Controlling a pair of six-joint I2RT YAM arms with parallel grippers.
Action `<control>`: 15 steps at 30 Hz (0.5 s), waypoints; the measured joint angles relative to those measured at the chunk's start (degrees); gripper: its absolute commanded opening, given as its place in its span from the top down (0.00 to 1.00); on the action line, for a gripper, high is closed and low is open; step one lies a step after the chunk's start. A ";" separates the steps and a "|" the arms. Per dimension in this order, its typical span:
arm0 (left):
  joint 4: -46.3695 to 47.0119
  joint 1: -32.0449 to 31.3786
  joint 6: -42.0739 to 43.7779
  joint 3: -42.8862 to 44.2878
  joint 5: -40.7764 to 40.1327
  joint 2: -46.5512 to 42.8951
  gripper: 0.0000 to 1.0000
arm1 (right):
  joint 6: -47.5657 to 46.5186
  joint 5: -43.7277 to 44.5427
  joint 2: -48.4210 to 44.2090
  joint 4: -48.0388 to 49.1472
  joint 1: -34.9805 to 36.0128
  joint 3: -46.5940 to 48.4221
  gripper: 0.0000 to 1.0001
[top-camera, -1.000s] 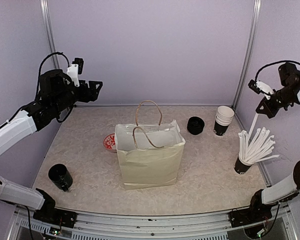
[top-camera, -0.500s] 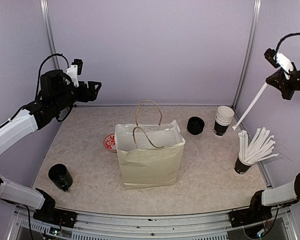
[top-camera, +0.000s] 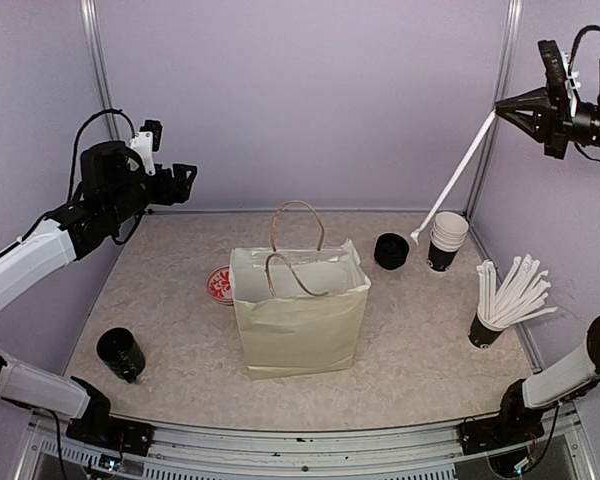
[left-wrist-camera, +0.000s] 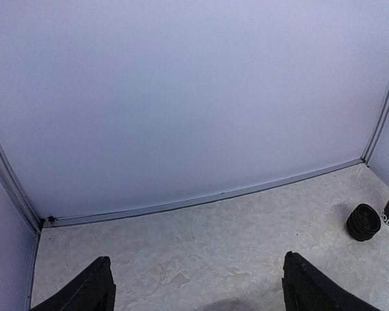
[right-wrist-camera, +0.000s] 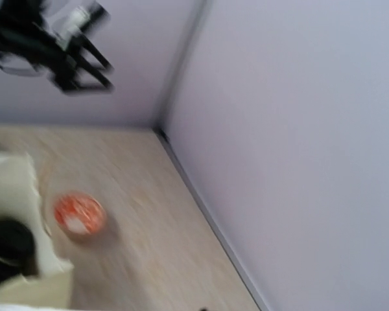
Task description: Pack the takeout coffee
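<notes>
The takeout coffee (top-camera: pixel 120 354), a black-lidded cup, is already in the paper bag; another small black cup stands alone at the table's front left. My left gripper (top-camera: pixel 187 181) hangs high over the back left, far from the cup. In the left wrist view my left gripper (left-wrist-camera: pixel 201 295) is open, with only bare table between its fingertips (left-wrist-camera: pixel 96 290). High at the back right, my right gripper (top-camera: pixel 502 106) is shut on a long white stick (top-camera: pixel 455 172) that slants down towards the nested cups. The right wrist view is blurred and shows none of its fingers.
A cream paper bag (top-camera: pixel 300 315) with handles stands open mid-table. A red and white disc (top-camera: pixel 218 284) lies to its left. At the back right sit a black lid stack (top-camera: pixel 391 250) and nested cups (top-camera: pixel 446 240). A black cup of white sticks (top-camera: pixel 488 328) stands at the right.
My right arm has risen from above the cup of sticks to high at the back right, carrying one white stick clear and swinging it leftward. The left arm has hardly moved.
</notes>
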 measured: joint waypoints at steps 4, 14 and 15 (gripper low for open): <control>0.00 0.20 0.35 0.00 -0.76 0.00 0.13 | 3.26 -2.36 2.78 4.15 3.72 1.70 1.00; 0.02 0.57 0.98 0.00 -1.33 0.74 0.13 | 6.47 3.04 6.67 12.90 22.36 -3.78 1.00; 0.00 0.57 1.01 0.00 -1.31 0.94 0.12 | 6.99 4.52 6.99 14.14 24.52 -4.70 1.00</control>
